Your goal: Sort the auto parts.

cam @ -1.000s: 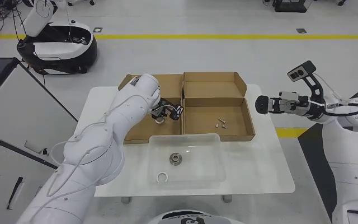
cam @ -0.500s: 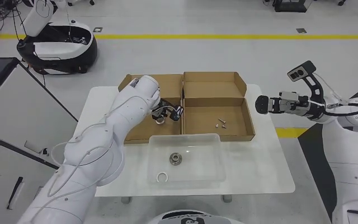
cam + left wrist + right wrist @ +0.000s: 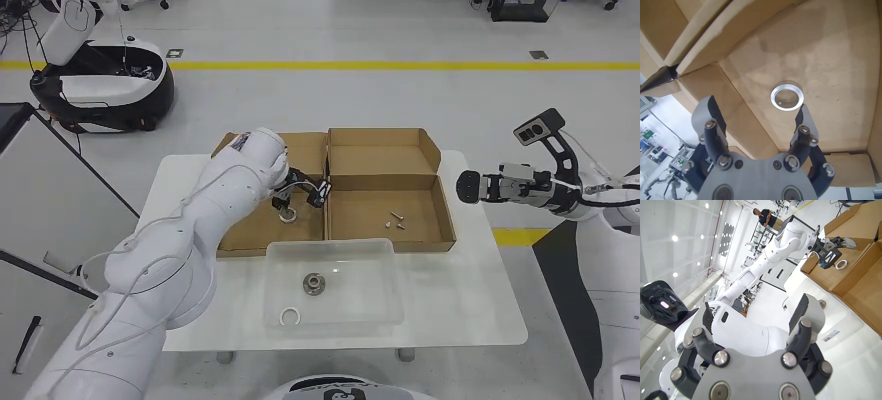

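So the left gripper (image 3: 757,103) hangs inside the left cardboard box (image 3: 305,232) with its fingers spread wide and nothing between them, and the metal ring (image 3: 786,107) is lying flat on the box floor right under it, loose. In the wrist view one fingertip (image 3: 803,108) lines up really close to the ring's edge, though how much height separates them is hard to tell. It reads as the ring being sorted already, so the step now is probably getting the arm out cleanly. Best bet: lift straight up with the fingers wide, no sideways swing until they're above the box walls, otherwise that near finger could clip the ring and skate it around, or catch the flap next to the right box (image 3: 385,200). That one already has a couple of small bolts (image 3: 397,218) in it. Next targets would be the round hub part (image 3: 314,284) and the white ring (image 3: 291,317) in the clear bin (image 3: 380,300) at the front of the table (image 3: 470,290); for those, come down centred and square, since the bin's walls leave little room. The right gripper (image 3: 462,186) is parked off past the table's right side, also open and empty.
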Robot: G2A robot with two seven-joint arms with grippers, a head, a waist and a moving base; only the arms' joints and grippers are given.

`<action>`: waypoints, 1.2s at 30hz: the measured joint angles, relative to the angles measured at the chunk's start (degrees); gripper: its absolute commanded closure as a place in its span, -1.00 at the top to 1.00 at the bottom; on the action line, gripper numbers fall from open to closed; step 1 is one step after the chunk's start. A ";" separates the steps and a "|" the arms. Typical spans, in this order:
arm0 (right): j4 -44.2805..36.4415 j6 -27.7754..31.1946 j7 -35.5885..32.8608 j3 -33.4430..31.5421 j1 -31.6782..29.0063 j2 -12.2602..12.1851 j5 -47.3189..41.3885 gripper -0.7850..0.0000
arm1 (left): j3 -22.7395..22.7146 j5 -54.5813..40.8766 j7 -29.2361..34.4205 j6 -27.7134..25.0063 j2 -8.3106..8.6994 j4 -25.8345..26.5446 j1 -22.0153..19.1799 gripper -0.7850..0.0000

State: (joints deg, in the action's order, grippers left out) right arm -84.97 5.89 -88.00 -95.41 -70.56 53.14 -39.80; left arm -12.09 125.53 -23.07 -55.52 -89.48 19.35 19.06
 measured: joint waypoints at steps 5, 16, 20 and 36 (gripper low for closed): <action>0.00 0.00 0.00 0.00 0.00 0.00 0.00 1.00 | -1.18 -1.25 0.05 -0.20 1.53 1.67 -1.44 1.00; 0.00 0.00 0.00 0.00 0.00 0.00 0.00 1.00 | -4.40 -2.15 -2.46 -2.54 8.82 12.56 -3.58 1.00; 0.00 0.00 0.00 0.00 0.00 0.00 0.00 1.00 | -5.85 -3.60 -1.61 -2.48 13.65 20.98 -2.43 1.00; 0.00 0.00 0.00 0.00 0.00 0.00 0.00 1.00 | -15.89 -29.20 26.39 -2.48 39.34 73.48 11.82 1.00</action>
State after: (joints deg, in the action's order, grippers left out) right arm -84.97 5.89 -88.00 -95.41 -70.56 53.14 -39.80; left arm -27.98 96.33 3.32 -58.00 -50.15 92.84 30.88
